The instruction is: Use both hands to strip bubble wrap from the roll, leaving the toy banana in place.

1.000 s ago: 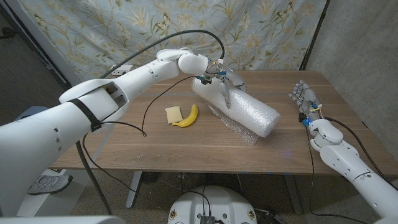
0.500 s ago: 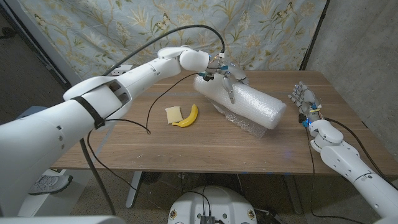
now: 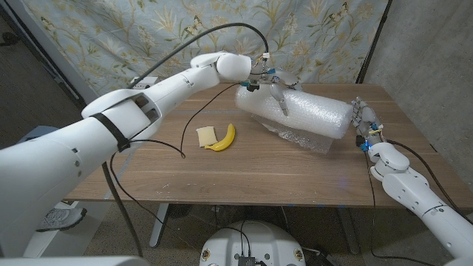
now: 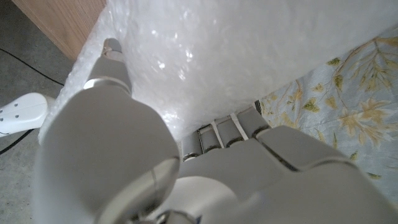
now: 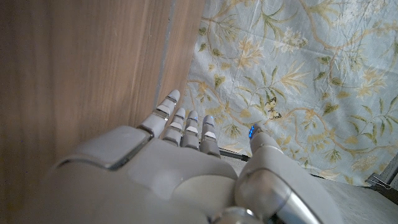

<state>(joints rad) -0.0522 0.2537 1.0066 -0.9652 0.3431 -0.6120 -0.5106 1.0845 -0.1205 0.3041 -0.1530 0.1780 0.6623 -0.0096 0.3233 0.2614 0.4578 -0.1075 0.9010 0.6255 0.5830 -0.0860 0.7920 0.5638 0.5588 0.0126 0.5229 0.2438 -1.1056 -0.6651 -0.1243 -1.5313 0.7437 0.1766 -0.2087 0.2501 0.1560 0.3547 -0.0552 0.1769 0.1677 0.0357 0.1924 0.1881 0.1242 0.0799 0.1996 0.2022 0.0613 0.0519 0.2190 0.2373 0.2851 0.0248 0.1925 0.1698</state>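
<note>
Left hand (image 3: 270, 83) clamps the far end of the bubble wrap roll (image 3: 295, 112), lifted off the surface (image 3: 222, 174), loose wrap trailing beneath. Right hand (image 3: 363, 122) stands at the roll's other end, fingers (image 5: 180, 121) spread, holding nothing. Toy banana (image 3: 222, 138) lies beside a yellow piece (image 3: 205, 136), apart from the roll. Risk: the roll swings, trailing wrap drags the banana.

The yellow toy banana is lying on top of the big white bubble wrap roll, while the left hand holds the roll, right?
Not quite. In the head view, the yellow toy banana lies on the wooden table, beside the big white bubble wrap roll. The left hand does hold the roll.
</note>
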